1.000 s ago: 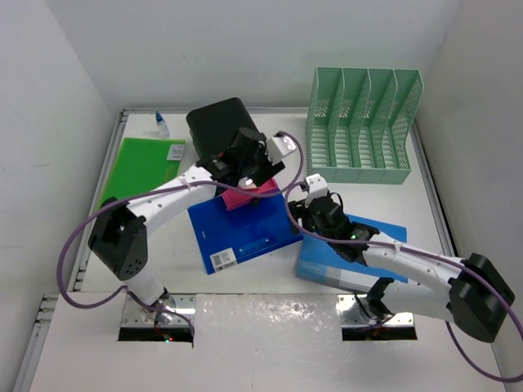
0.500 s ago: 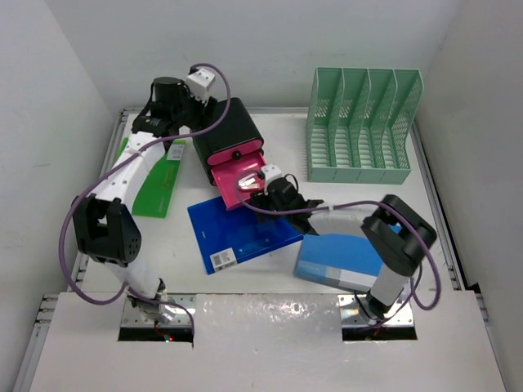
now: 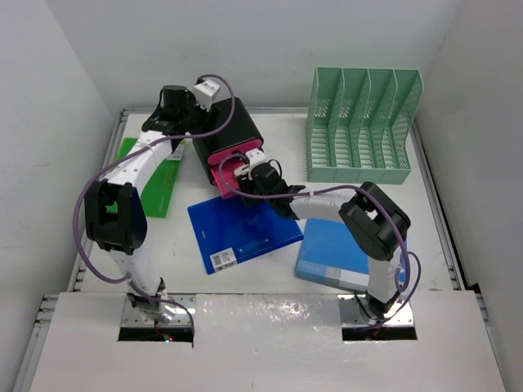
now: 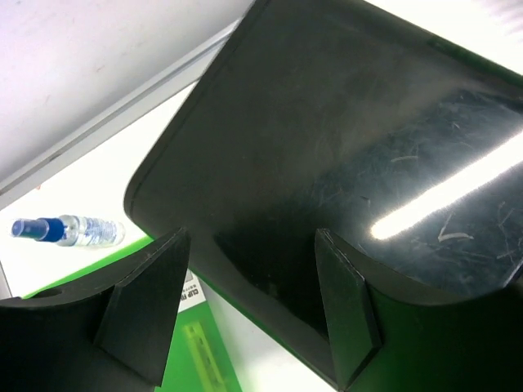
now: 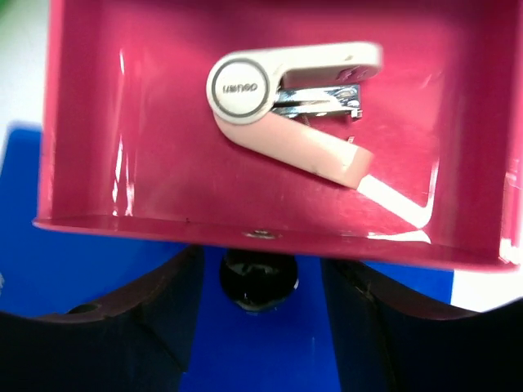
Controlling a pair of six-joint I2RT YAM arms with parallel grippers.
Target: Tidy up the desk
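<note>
White tabletop (image 3: 429, 208) fills the centre of the top view, with the black drawer box (image 3: 225, 122) at upper centre-left. Left claw (image 4: 252, 245): fingers apart, over the box's glossy black top. Right claw (image 5: 260, 265): fingers apart, one on either side of the knob (image 5: 257, 282) of the open pink drawer (image 5: 147, 163), which holds a stapler (image 5: 286, 94).

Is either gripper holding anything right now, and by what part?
Nothing is gripped. The right gripper stands open around the black knob of the pink drawer, gaps either side. The left gripper is open over the black box.
</note>
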